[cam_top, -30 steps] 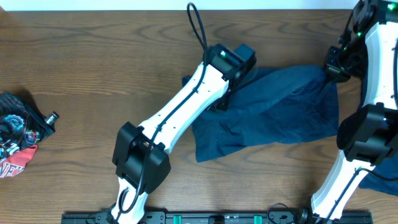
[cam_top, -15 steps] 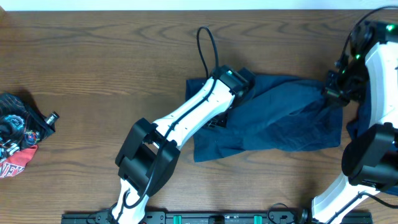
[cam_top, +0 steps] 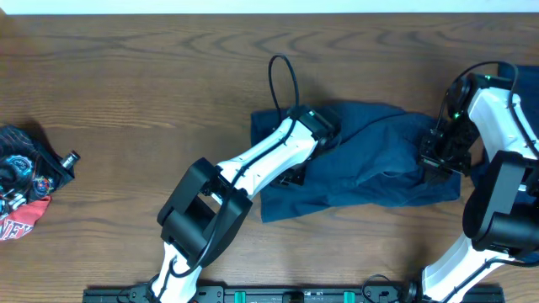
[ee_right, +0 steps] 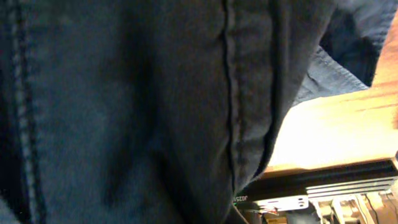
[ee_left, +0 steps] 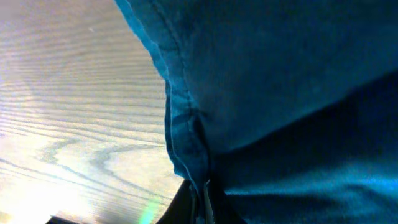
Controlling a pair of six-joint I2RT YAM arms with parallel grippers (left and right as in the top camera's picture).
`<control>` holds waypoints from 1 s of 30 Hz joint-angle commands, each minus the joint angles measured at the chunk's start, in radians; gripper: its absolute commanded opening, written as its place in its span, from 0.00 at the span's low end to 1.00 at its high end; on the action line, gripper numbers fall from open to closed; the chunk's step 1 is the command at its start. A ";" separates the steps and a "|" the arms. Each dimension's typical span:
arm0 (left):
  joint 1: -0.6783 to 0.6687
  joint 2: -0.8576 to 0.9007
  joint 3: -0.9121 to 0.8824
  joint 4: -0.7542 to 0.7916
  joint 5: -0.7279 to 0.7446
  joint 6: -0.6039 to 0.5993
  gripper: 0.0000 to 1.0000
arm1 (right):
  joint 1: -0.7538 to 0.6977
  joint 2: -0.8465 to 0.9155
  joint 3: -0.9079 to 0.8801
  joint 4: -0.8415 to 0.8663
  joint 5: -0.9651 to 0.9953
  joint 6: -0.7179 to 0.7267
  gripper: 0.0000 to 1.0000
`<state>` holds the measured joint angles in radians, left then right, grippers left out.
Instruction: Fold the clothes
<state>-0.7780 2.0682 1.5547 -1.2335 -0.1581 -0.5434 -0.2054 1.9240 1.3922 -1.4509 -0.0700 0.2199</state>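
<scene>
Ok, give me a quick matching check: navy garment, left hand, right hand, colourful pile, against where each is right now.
1 navy garment
2 left hand
3 right hand
4 colourful pile

A table's far left edge
B shut on the garment's right end
C rumpled, right of table centre
D shut on the garment's left part

Pairs: 1-C, 2-D, 3-B, 4-A
</scene>
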 commanded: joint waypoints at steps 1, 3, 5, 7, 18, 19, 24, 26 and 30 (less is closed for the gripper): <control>0.000 -0.017 -0.049 0.022 0.021 -0.013 0.06 | -0.005 -0.005 -0.006 0.008 0.026 0.012 0.01; 0.000 -0.017 -0.079 0.050 0.020 -0.012 0.06 | -0.009 -0.010 -0.006 0.006 0.028 0.012 0.01; 0.000 -0.017 -0.113 0.087 0.020 -0.012 0.06 | -0.014 -0.021 -0.006 0.005 0.029 0.012 0.01; 0.000 -0.017 -0.154 0.132 0.020 -0.012 0.06 | -0.023 -0.034 -0.006 0.010 0.029 0.012 0.01; 0.005 -0.017 -0.295 0.265 0.020 -0.012 0.06 | -0.147 -0.067 0.018 0.027 0.027 0.020 0.01; 0.006 -0.016 -0.298 0.268 0.020 -0.012 0.06 | -0.163 -0.067 0.022 0.026 0.018 0.019 0.01; 0.010 -0.016 -0.306 0.268 0.020 -0.012 0.06 | -0.222 -0.067 0.021 0.011 -0.010 0.019 0.01; 0.010 -0.016 -0.307 0.271 0.019 -0.012 0.06 | -0.244 -0.067 0.021 0.027 -0.035 0.020 0.01; 0.010 -0.016 -0.307 0.275 0.019 -0.012 0.06 | -0.298 -0.067 0.033 0.052 -0.079 0.010 0.01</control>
<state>-0.7799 2.0212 1.2922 -0.9520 -0.1249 -0.5503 -0.4374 1.8797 1.3907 -1.4231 -0.2039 0.2195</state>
